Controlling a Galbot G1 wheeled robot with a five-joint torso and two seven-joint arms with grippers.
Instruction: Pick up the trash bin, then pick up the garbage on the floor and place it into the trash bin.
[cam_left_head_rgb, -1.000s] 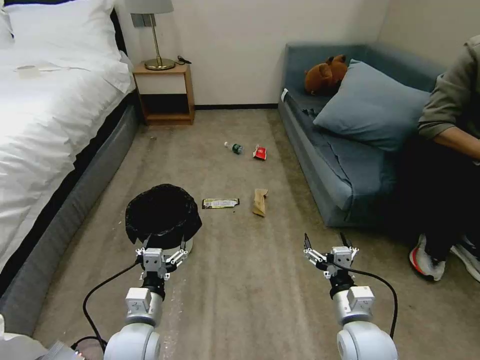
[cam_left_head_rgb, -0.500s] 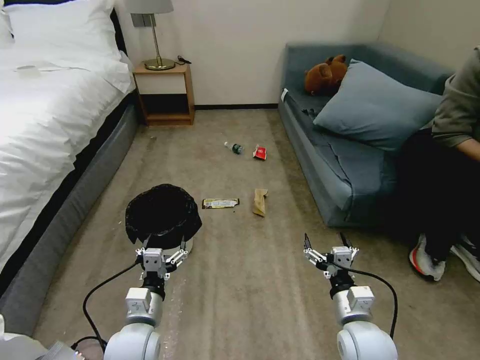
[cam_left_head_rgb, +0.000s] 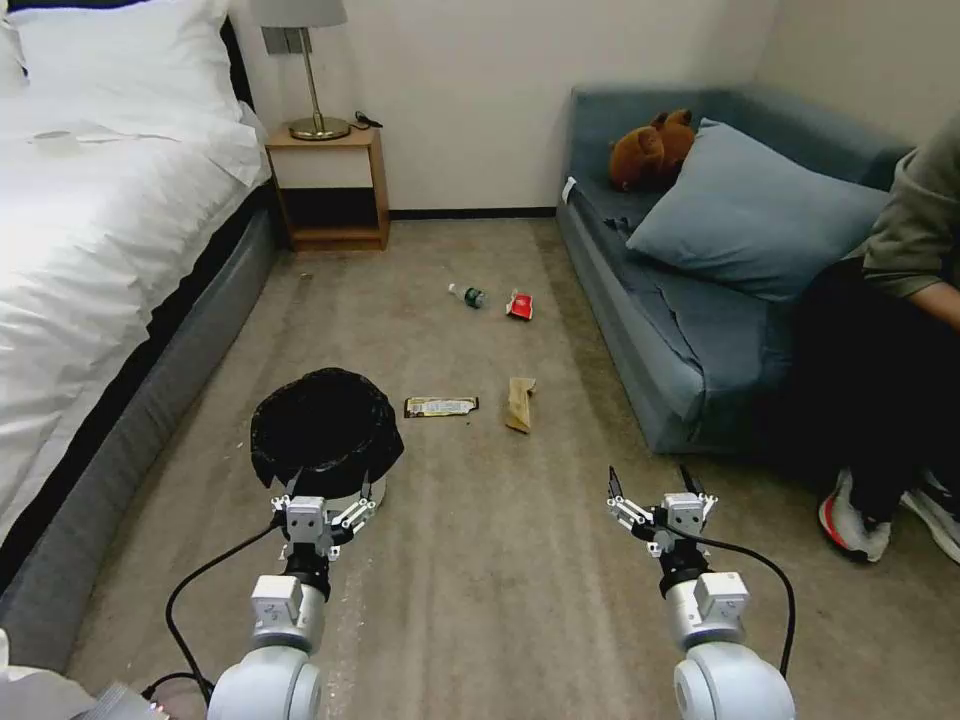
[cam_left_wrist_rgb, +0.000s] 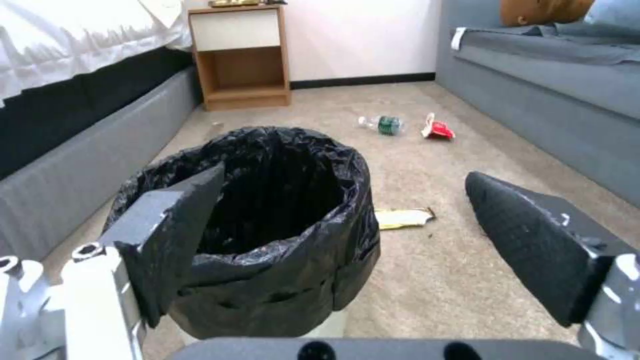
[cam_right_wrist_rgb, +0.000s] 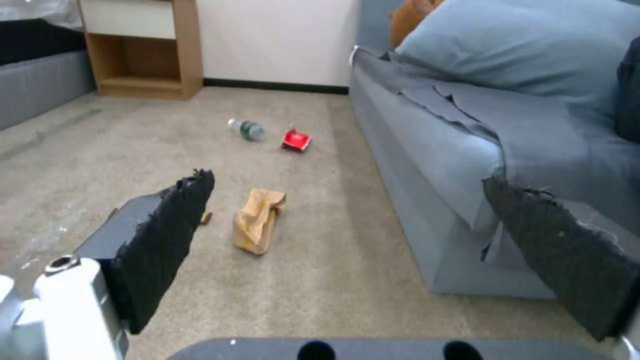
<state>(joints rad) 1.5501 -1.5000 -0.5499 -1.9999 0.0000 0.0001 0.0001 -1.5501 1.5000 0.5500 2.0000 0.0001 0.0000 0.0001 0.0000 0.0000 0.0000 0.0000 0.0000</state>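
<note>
The small round white trash bin (cam_left_head_rgb: 327, 435) with its crinkled black plastic liner stands on the beige-brown carpet floor (cam_left_head_rgb: 480, 580), just ahead of the left gripper (cam_left_head_rgb: 327, 487), whose fingers are spread apart. The right gripper (cam_left_head_rgb: 651, 482) hovers above bare carpet, fingers likewise spread. Beyond the bin lie the flat yellow-and-black wrapper (cam_left_head_rgb: 441, 406) and tan crumpled paper (cam_left_head_rgb: 520, 403); farther off, the clear green-labelled bottle (cam_left_head_rgb: 467, 295) and red-and-white packet (cam_left_head_rgb: 519, 305).

Upright black-lined white trash bin (cam_left_head_rgb: 327, 432) on beige floor (cam_left_head_rgb: 480, 560), four garbage (cam_left_head_rgb: 441, 407) pieces beyond.
</note>
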